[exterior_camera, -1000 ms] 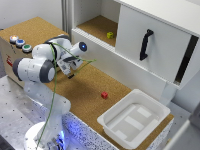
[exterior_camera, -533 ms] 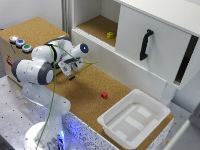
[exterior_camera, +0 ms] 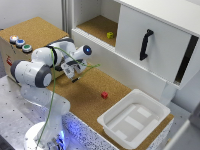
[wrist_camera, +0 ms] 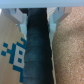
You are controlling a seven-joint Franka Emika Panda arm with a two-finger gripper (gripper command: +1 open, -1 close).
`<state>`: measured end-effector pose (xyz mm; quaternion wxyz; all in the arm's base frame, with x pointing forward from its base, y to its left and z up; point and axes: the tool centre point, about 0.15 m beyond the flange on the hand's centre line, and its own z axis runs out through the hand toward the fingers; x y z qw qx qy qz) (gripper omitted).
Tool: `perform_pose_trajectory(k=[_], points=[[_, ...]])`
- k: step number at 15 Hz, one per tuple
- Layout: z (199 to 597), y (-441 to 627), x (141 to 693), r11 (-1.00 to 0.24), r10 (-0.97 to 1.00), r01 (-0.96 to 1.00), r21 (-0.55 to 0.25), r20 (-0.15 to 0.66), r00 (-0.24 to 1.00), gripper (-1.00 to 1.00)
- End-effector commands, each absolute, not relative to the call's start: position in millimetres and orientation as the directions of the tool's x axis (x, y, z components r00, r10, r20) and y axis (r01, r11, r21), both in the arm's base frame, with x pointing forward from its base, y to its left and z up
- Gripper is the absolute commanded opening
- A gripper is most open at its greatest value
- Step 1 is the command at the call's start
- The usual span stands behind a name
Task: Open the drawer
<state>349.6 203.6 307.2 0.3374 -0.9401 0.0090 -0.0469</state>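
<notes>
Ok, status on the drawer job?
Gripper over the cork, short of the cabinet; jaw state unclear. Drawer shut, untouched. Red block and tub on the cork, off to the exterior view's right of the gripper.

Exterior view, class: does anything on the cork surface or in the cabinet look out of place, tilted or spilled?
Nothing is spilled or damaged. Two small things lie loose: a red block alone on the cork beside the white tub, and a yellow block in the open cabinet shelf. The drawer looks shut.
</notes>
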Motion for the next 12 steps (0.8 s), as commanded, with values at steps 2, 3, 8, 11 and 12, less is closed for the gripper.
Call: perform_pose_trajectory(k=[2, 3, 8, 11, 12], points=[[266, 155, 350, -0.764, -0.069, -0.003, -0.645, 0.077, 0.995, -1.00], [267, 152, 350, -0.765, -0.072, -0.005, -0.644, 0.079, 0.994, -1.00], [271, 149, 347, -0.793, -0.039, 0.016, -0.609, 0.077, 0.996, 1.00], [280, 151, 344, -0.795, -0.029, 0.035, -0.606, 0.096, 0.995, 1.00], [285, 150, 342, -0.794, -0.029, 0.041, -0.606, 0.106, 0.994, 1.00]])
